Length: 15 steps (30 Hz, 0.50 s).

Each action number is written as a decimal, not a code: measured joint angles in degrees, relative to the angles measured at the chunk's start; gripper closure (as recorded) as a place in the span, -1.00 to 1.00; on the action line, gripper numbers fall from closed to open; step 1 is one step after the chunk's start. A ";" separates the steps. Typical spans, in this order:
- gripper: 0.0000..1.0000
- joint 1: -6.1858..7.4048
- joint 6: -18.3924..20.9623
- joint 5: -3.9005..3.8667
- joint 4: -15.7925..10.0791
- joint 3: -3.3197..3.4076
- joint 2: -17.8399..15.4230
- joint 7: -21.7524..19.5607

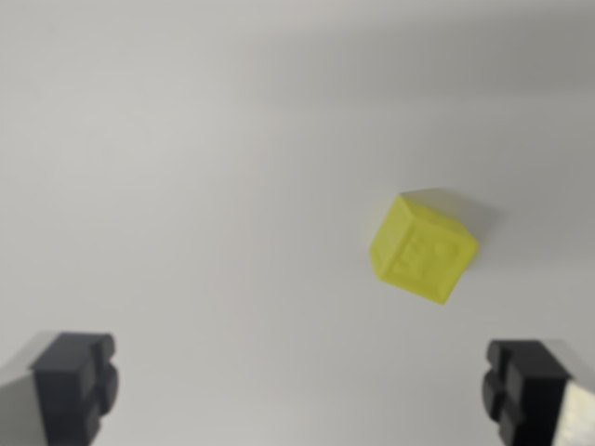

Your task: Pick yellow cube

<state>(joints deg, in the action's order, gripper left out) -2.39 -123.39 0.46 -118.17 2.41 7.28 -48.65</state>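
1. The wrist view looks down on a plain, pale grey-white surface (186,139); it fills the picture from edge to edge; soft shading runs across its upper part.

2. The yellow cube (423,248) rests on that surface, at about three o'clock from the picture's centre, toward the wrist view's right; it sits turned, so that one corner points toward twelve o'clock and another toward five o'clock; a faint raised or pressed pattern shows on its broad face, too blurred to read; a soft shadow lies just beside it toward one o'clock.

3. The gripper (302,386) is spread wide; its two black fingertips (74,383) show only at the lower corners, one at about eight o'clock and the other at about four o'clock; nothing is between them but bare surface.

4. The cube lies apart from both fingertips, touching neither; it is nearer the fingertip at four o'clock, at roughly eleven o'clock from it, and well apart from the one at eight o'clock.

5. The cube stands off the midline between the fingertips, to the wrist view's right of it, and higher in the picture than both tips.
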 joint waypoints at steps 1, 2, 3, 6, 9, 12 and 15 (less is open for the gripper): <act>-1.00 -0.10 -0.40 0.00 -0.37 0.00 0.02 -0.12; -1.00 -0.19 -0.82 0.00 -0.73 0.00 0.06 -0.25; -1.00 -0.29 -1.24 0.00 -1.08 0.00 0.10 -0.38; -1.00 -0.59 -2.49 0.00 -2.13 0.00 0.23 -0.75; -1.00 -0.88 -3.74 0.00 -3.13 0.00 0.40 -1.13; -1.00 -1.19 -5.00 0.01 -4.12 0.00 0.61 -1.50; -1.00 -1.49 -6.23 0.03 -5.07 0.00 0.83 -1.86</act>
<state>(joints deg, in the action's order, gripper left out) -3.87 -129.62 0.49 -123.24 2.41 8.11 -50.52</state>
